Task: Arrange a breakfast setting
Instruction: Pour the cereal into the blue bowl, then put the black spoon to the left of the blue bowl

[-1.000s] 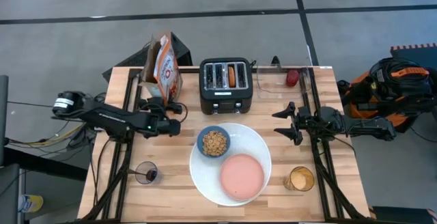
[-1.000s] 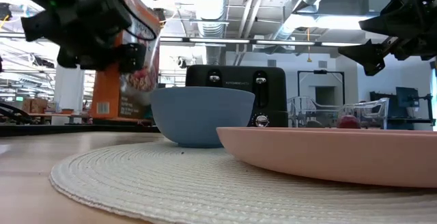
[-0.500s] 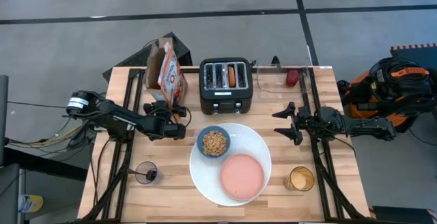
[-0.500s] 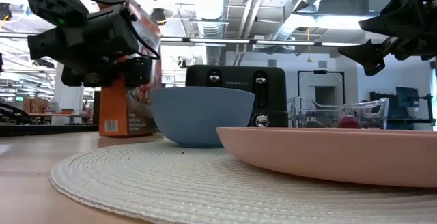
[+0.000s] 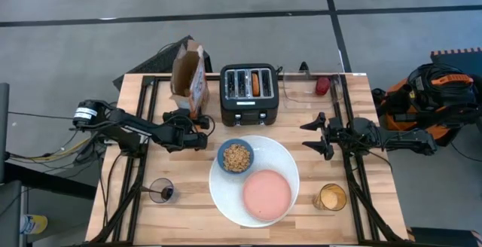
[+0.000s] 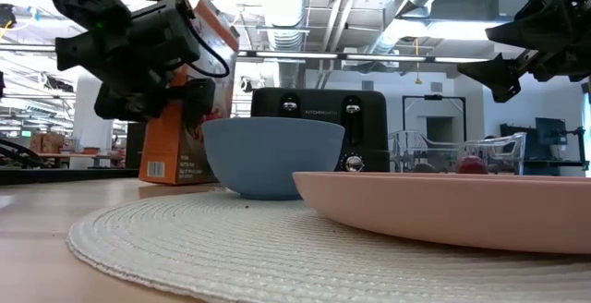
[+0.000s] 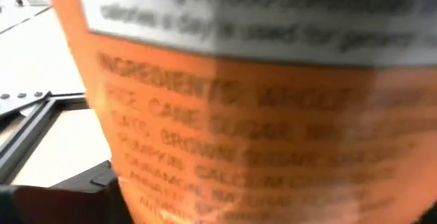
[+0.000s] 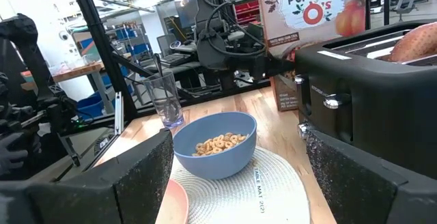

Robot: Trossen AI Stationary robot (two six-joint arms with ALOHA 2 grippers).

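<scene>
Two hands show from above: left hand [image 5: 197, 130], fingers spread, at the upright cereal box [image 5: 189, 77] beside the toaster [image 5: 250, 95]; right hand [image 5: 315, 134] open, hovering. Low view: box stands on the desk [image 6: 37, 238] behind the blue bowl [image 6: 272, 155].

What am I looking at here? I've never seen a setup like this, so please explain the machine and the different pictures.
Two dark robot arms work at a wooden table. One camera looks straight down, one sits at table height, and one rides on each wrist. On the table: a big white table mat carrying a blue bowl of cereal and a pink plate, a black toaster, two glasses, and an orange cereal box. The left gripper is at the box's middle; the left wrist camera sees mostly the box. The right gripper waits open, holding nothing.
</scene>
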